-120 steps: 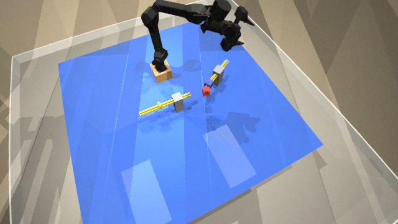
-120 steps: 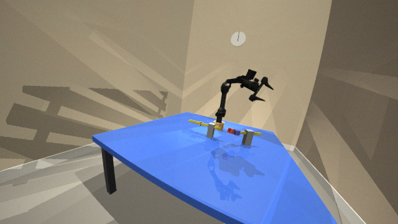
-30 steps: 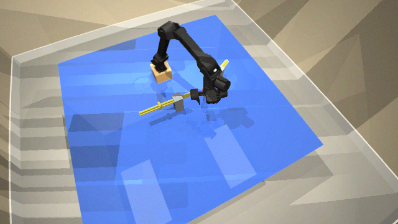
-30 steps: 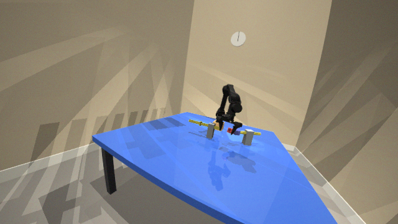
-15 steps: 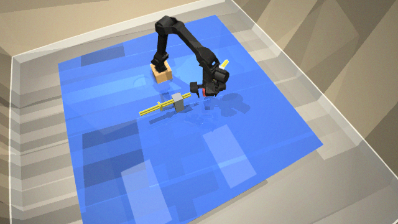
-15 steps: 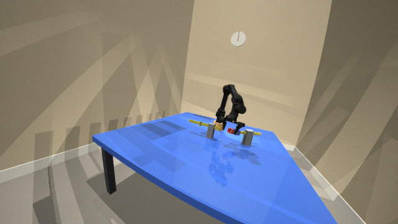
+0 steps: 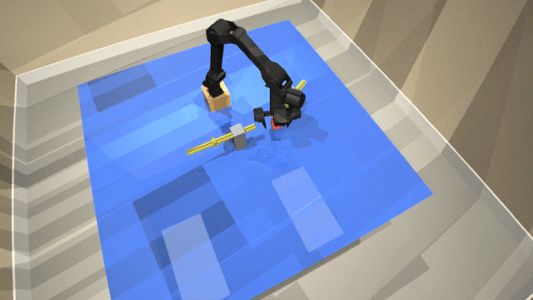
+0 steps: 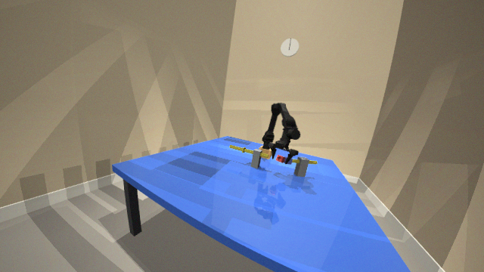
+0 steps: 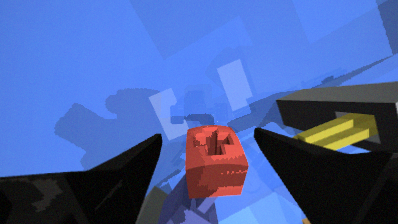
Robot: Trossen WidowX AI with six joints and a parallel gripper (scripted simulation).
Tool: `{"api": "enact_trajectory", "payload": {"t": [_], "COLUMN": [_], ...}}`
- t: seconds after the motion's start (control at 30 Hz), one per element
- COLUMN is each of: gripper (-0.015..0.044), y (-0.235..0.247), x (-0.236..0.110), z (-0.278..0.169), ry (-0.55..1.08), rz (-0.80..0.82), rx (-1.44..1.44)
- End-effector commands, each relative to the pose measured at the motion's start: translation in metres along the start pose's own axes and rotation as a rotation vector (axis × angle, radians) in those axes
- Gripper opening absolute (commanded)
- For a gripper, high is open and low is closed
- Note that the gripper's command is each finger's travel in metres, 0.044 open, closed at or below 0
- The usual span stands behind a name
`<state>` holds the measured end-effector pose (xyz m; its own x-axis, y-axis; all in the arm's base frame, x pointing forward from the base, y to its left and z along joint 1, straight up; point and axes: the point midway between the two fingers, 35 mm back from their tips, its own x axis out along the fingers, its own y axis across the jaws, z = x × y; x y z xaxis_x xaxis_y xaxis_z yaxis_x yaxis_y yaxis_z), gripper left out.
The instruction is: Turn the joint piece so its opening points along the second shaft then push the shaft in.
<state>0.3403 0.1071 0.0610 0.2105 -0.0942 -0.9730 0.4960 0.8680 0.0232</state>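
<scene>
Near worktop centre, toward the back edge: gripper (image 9: 207, 150) wide open, gripping nothing, fingers straddling red joint piece (image 9: 216, 160) without contact visible. Cross-shaped opening facing camera. Second shaft (image 7: 208, 143) sitting in its grey block (image 7: 239, 136), not inserted.

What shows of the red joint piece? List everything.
The red joint piece is a small, matte, blocky cube with rounded edges and a dark cross-shaped opening in the face towards the wrist camera. It sits tilted between the wide-open gripper fingers, touching neither. In the top view it shows just beneath the gripper, near the grey block.
</scene>
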Motion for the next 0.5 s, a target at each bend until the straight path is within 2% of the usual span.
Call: {"api": "enact_trajectory", "payload": {"t": [0.0,0.3,0.47], "gripper": [0.0440,0.0440,0.0309], "y": [-0.001,-0.001,-0.001], "x": [0.006,0.018,0.018], "z": [0.000,-0.001,-0.001], "ry": [-0.001,-0.001,-0.001], "rz": [-0.003,-0.004,-0.004], "rx": [0.002,0.002,0.002]}}
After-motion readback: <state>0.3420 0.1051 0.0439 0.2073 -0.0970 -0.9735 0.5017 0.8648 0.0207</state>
